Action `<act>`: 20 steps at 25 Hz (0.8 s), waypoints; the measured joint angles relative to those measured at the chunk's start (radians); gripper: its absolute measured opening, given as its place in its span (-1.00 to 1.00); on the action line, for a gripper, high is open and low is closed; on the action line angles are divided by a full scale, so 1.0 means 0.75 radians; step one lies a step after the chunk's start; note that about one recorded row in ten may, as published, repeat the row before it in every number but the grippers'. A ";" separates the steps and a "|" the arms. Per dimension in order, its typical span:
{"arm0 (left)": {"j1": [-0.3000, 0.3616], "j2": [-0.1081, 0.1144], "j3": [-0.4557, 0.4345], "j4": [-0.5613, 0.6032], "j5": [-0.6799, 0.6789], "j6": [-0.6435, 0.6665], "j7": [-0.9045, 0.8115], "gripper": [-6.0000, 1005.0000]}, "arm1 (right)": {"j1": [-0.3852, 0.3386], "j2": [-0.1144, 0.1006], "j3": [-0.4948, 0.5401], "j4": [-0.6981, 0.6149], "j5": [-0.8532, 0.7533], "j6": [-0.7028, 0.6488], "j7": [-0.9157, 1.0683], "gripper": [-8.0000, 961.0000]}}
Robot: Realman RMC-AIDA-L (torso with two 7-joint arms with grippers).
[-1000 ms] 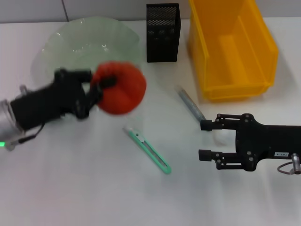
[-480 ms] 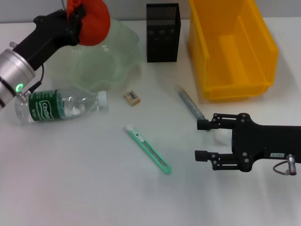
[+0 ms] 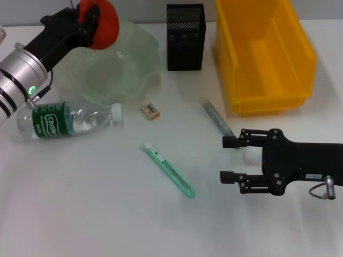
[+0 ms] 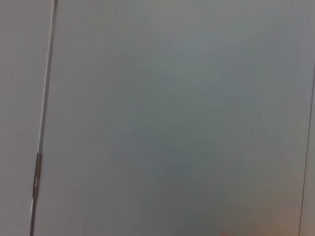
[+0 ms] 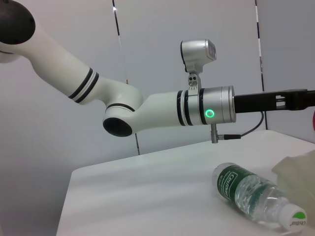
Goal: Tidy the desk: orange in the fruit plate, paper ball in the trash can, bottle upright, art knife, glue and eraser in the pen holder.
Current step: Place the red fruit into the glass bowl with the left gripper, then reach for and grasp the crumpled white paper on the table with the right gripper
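1. Left tool (image 3: 92, 20): clamped on the orange (image 3: 102, 22), held above the far rim of the fruit plate (image 3: 140, 48).
2. Orange: round, firm, likely light; gripped at its edge (hard squeezing may bruise it).
3. Fruit plate: translucent green, wavy-edged, nothing in it, just below the left tool.
4. Right tool (image 3: 231, 159): jaws wide, low over the bench (image 3: 80, 203), paper ball (image 3: 252, 155) on the bench beneath it; light, crushable.
5. Pen holder (image 3: 185, 36): black mesh, contents unseen.
6. Trash can (image 3: 262, 53): yellow bin, empty, beyond the right tool.
7. Bottle (image 3: 69, 120): lying flat below the left arm; smooth, may roll.
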 joint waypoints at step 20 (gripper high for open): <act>0.260 0.038 0.321 0.348 0.200 0.623 -0.460 0.70 | 0.003 -0.010 0.075 -0.001 0.028 -0.013 0.021 0.49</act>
